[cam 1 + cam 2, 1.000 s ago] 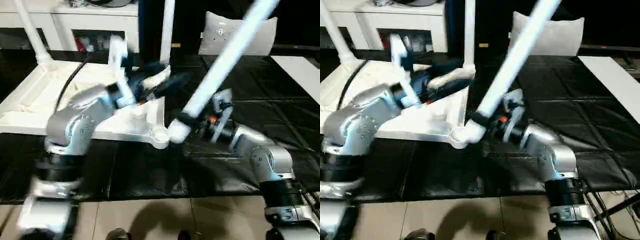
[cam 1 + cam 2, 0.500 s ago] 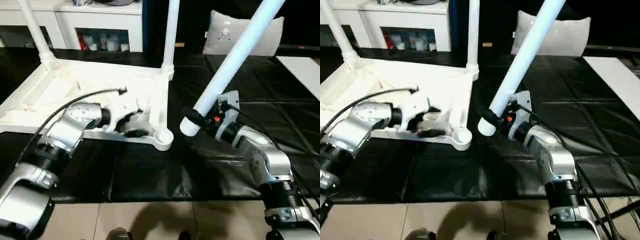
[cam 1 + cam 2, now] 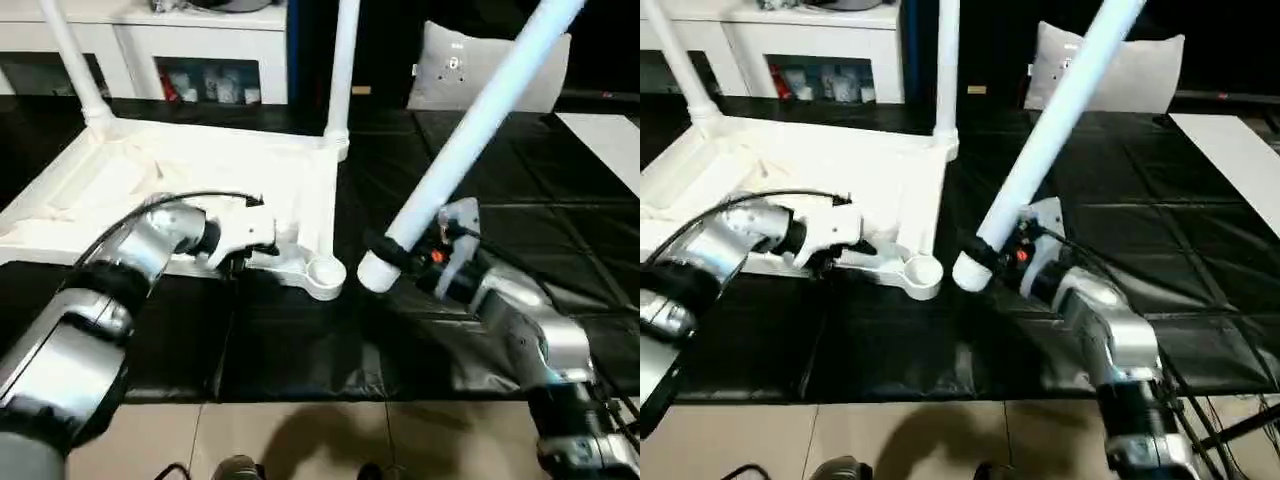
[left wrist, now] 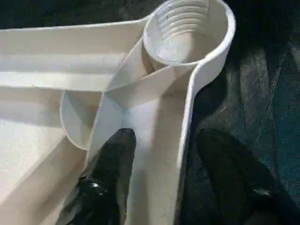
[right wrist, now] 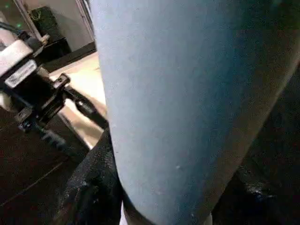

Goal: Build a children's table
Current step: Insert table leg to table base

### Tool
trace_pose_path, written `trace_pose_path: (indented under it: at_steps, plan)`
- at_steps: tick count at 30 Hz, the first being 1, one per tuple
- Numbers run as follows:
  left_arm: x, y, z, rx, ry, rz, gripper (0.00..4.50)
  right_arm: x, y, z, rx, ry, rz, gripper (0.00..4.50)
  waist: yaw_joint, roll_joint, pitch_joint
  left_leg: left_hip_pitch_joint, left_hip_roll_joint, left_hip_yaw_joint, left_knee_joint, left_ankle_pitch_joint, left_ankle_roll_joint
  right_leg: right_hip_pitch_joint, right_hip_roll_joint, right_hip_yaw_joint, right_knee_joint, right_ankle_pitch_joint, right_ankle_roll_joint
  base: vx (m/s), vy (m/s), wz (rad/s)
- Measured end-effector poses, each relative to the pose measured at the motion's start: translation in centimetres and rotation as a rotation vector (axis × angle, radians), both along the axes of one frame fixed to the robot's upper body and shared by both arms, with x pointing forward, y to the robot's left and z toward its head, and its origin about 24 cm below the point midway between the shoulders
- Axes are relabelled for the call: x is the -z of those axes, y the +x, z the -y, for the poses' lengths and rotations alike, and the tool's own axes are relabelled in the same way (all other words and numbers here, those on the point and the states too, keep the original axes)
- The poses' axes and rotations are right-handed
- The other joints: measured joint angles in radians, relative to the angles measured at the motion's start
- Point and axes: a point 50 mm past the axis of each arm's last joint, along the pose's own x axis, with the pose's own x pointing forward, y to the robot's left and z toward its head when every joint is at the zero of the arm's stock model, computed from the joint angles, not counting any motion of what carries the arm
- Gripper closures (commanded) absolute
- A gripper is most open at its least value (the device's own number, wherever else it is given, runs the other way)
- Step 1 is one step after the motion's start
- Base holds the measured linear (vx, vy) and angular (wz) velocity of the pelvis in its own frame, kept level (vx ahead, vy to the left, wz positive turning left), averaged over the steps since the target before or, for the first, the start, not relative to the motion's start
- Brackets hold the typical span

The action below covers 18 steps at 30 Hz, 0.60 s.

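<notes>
Left eye view | legs: two socketed (image 3: 342, 70), one clawed (image 3: 470, 130) (tilted)

A black sheet (image 3: 300, 350) with a stitched grid covers the big work table. At six o'clock, pale tiled floor (image 3: 330, 440) runs along its near edge, shadowed in the middle. At eleven o'clock stands a white shelf unit (image 3: 190, 50) with small items in an open cubby. A grey cushion (image 3: 470, 70) leans at one o'clock, and a white board (image 3: 605, 140) lies at two o'clock.
</notes>
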Motion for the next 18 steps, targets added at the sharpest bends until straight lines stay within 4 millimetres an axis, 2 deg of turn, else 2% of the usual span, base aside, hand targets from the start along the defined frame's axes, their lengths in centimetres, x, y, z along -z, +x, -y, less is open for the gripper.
trace_pose_path:
  at_steps: [2,4,6,9,11,12,13,18]
  plan:
    - [0.24,-0.07,-0.27,-0.004,0.007,-0.018,2.36,0.09,-0.24,-0.15,-0.004,0.004,-0.001,2.6,0.0,0.0,0.0,0.0,0.0,0.0,0.0,0.0,0.0,0.0,0.0,0.0,0.0,0.0,0.0,0.0,0.0,0.0]
    - [0.34,-0.06,-0.53,-0.012,0.016,-0.034,2.69,-0.02,-0.29,-0.32,-0.01,0.004,0.003,2.6,0.0,0.0,0.0,0.0,0.0,-0.001,0.0,0.0,0.0,0.0,0.0,0.0,0.0,0.0,0.0,0.0,0.0,0.0]
    - [0.2,0.05,-0.58,-0.017,0.012,-0.032,2.74,-0.11,-0.35,-0.47,-0.019,0.003,0.002,2.6,0.0,0.0,0.0,0.0,0.0,-0.001,0.0,0.0,0.0,0.0,0.0,0.0,0.0,0.0,0.0,0.0,0.0,0.0]
    - [0.29,0.17,-0.54,-0.024,0.011,-0.03,3.1,0.02,-0.49,-0.57,-0.027,0.007,-0.01,2.6,0.004,0.001,0.0,0.001,0.0,-0.001,0.0,0.0,0.0,0.002,0.0,-0.001,-0.001,0.0,0.0,0.0,0.0,0.0]
    - [0.57,0.13,-0.57,-0.032,0.006,-0.042,3.17,0.06,-0.51,-0.55,-0.026,0.007,-0.014,2.6,0.005,0.001,0.0,0.001,0.0,-0.002,0.0,0.0,0.0,0.003,0.0,-0.002,-0.002,0.0,0.0,0.0,0.0,0.0]
    - [0.74,0.11,-0.44,-0.029,0.011,-0.05,3.43,0.07,-0.53,-0.54,-0.027,0.006,-0.018,2.6,0.007,0.001,0.0,0.001,0.0,-0.002,0.0,0.0,0.0,0.003,0.0,-0.002,-0.003,0.0,0.0,0.0,0.0,0.0]
    - [0.82,0.09,-0.32,-0.025,0.013,-0.054,3.43,0.07,-0.56,-0.54,-0.029,0.006,-0.02,2.6,0.009,0.001,0.0,0.001,0.0,-0.002,0.0,0.0,0.0,0.004,0.0,-0.002,-0.003,0.0,0.0,0.0,0.0,0.0]
    - [0.29,0.28,-0.19,-0.002,0.033,-0.061,3.82,0.12,-0.73,-0.36,-0.032,-0.006,-0.026,2.6,0.011,0.001,0.0,0.001,0.0,-0.003,0.0,0.0,0.0,0.004,0.0,-0.001,-0.004,0.0,0.0,0.0,0.0,0.0]
